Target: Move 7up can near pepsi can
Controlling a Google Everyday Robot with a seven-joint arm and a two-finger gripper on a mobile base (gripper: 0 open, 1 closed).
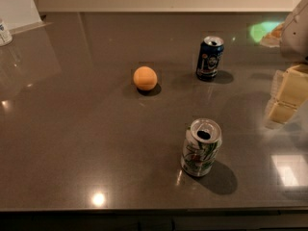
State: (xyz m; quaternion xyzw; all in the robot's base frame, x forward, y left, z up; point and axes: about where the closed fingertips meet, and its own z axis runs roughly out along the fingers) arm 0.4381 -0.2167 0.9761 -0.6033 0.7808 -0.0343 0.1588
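The 7up can (201, 148) is silvery-white with green and red markings and stands upright near the front of the dark grey table (72, 138). The pepsi can (210, 58) is dark blue and stands upright farther back, a little to the right of the 7up can and well apart from it. My gripper (285, 99), with cream-coloured parts, hangs at the right edge of the view. It is to the right of both cans, above the table, and touches neither.
An orange ball (145, 78) lies left of the pepsi can. A small white container (4, 32) stands at the far left edge. The table's front edge runs along the bottom of the view. A green patch (262, 30) shows at the back right.
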